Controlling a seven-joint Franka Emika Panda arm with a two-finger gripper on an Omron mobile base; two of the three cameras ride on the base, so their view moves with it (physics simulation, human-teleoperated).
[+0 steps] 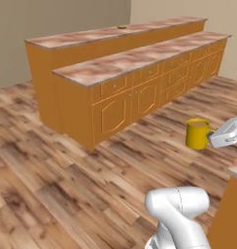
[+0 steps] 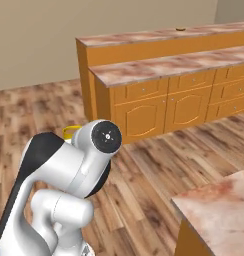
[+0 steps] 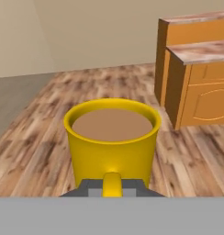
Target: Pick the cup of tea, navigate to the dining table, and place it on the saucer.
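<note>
Left base view: cup of tea [image 1: 197,133] held in air over wood floor, handle clenched by gripper [image 1: 212,136] at right edge. Saucer [image 1: 122,27] on dining table [image 1: 81,38], near its back edge, far ahead and left of gripper.

Right base view: saucer [image 2: 181,29] on dining table [image 2: 144,37], well apart from arm.

Hand view: gripper [image 3: 112,187] pinches handle; cup of tea [image 3: 112,142] upright, full.

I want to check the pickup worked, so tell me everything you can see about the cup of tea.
The cup of tea is a glossy yellow cylindrical mug, upright and nearly full of light brown liquid. The tool is shut on its side handle, carrying it in the air above the wood floor, well short of the dining table.
</note>
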